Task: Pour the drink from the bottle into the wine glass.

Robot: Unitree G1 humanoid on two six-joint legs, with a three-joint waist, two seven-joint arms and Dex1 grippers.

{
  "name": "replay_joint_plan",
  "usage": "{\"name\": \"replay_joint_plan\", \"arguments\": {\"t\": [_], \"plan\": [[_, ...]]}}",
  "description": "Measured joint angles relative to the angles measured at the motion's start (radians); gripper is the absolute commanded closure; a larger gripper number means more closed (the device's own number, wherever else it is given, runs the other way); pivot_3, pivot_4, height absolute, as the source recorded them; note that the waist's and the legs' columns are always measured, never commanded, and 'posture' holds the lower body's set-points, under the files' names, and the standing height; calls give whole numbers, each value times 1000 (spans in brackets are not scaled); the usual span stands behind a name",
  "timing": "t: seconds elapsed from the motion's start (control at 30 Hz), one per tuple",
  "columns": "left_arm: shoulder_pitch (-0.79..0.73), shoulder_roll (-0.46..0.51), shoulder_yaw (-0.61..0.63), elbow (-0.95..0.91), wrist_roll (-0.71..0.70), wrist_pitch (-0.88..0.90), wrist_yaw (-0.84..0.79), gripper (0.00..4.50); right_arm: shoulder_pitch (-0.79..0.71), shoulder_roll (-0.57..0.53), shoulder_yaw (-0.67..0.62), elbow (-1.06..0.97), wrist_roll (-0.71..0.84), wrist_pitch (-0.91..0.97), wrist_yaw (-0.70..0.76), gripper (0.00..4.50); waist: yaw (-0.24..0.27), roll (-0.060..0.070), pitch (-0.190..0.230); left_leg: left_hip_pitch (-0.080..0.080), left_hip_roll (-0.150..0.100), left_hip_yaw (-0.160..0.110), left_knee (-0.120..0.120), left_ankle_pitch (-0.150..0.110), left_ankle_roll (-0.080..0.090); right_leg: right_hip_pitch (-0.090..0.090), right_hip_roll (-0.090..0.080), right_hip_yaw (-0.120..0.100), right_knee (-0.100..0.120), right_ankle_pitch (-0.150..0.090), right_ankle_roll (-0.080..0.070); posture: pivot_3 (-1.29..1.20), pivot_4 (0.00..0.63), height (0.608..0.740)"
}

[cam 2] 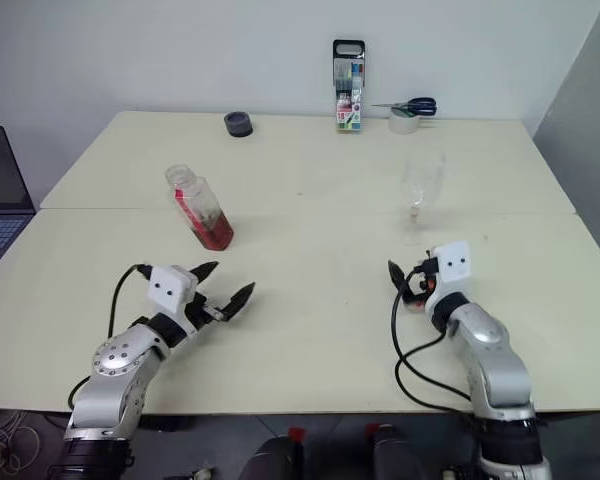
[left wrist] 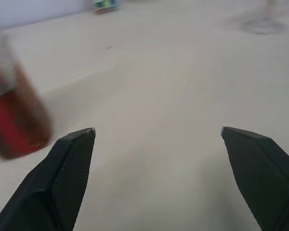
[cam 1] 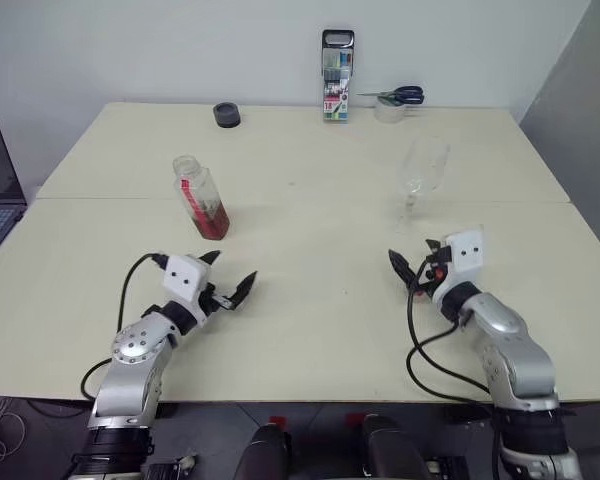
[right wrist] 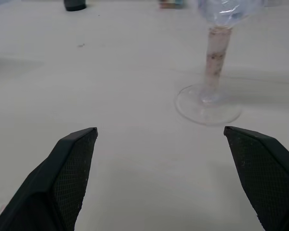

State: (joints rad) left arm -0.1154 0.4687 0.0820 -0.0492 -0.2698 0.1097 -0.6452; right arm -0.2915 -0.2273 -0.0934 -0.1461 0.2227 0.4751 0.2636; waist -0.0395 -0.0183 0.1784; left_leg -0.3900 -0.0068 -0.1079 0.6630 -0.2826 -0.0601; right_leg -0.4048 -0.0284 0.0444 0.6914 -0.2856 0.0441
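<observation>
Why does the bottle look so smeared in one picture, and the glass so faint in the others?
Left wrist view: the bottle is blurred at the edge, close to the lens. Head views: the clear wine glass nearly melts into the pale table. Right wrist view: its stem and foot are sharper.

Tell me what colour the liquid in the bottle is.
Reddish-brown drink, low in the bottle; clearest in the left eye view.

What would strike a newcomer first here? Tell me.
The uncapped bottle of reddish-brown drink stands left of centre on the table, the empty wine glass to its right. Nearer the robot, the left gripper and right gripper are open, holding nothing.
</observation>
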Motion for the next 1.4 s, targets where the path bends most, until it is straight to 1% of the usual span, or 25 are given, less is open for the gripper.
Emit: {"name": "replay_joint_plan", "arguments": {"t": [0.07,0.2,0.47,0.63,0.73,0.83,0.87,1.03,1.07,1.1,1.23,1.4], "plan": [[-27,12,-12,-7,-17,23,-46,28,-63,6,-8,92,-6,-35,-16,0,-2,0,0,0,0,0,0,0,0,0,0,0,0,0,0,0,150,740],[-93,42,-42,-20,-33,57,-123,28,-206,8,-12,339,-27,-138,-24,0,-9,0,0,0,0,1,0,0,0,0,0,0,0,0,0,0,150,740],[-154,41,-57,-15,-34,80,-152,28,-421,3,-30,746,-47,-331,-3,0,-18,0,0,0,0,1,-1,0,0,0,0,1,-1,0,0,0,150,740],[-166,39,-57,16,-33,73,-160,28,-507,2,-43,929,-50,-436,0,0,-19,0,0,0,0,1,-1,0,0,0,0,1,0,0,-1,0,150,740],[-167,38,-57,37,-30,55,-173,0,-542,2,-48,1015,-50,-478,11,587,-20,0,0,0,0,1,-1,0,0,-1,0,1,0,0,-1,0,150,740],[-168,36,-57,51,-28,51,-174,0,-568,0,-50,1072,-51,-511,27,1657,-20,0,0,0,0,1,-1,0,0,-1,0,1,0,1,-1,0,150,740],[-168,36,-57,51,-28,50,-174,0,-573,-1,-50,1087,-51,-517,34,1951,-20,0,0,0,0,1,-1,0,0,-1,0,1,0,1,-1,0,150,740],[-168,32,-56,49,-31,51,-174,0,-588,-8,-44,1127,-57,-551,80,3810,-20,1,0,0,0,1,-1,0,0,-1,0,1,0,1,-1,0,150,740],[-168,33,-55,46,-32,54,-173,0,-589,-10,-41,1129,-65,-558,88,4146,-20,1,0,0,0,1,-1,0,0,-1,0,1,0,1,-1,0,150,740],[-167,33,-54,42,-35,57,-173,0,-590,-10,-40,1129,-67,-560,95,4374,-20,0,0,0,0,1,-1,0,0,-1,0,1,0,1,-1,0,150,740],[-154,47,-37,-4,-47,86,-172,0,-571,28,1,1066,-86,-555,155,4369,-28,1,1,0,1,1,-1,0,0,-2,0,1,1,1,-1,0,150,740],[-130,73,-12,-81,-71,135,-165,0,-487,139,100,881,-91,-523,213,4369,-42,1,1,0,1,0,-1,0,0,-2,0,1,3,1,-1,0,150,740]]}}
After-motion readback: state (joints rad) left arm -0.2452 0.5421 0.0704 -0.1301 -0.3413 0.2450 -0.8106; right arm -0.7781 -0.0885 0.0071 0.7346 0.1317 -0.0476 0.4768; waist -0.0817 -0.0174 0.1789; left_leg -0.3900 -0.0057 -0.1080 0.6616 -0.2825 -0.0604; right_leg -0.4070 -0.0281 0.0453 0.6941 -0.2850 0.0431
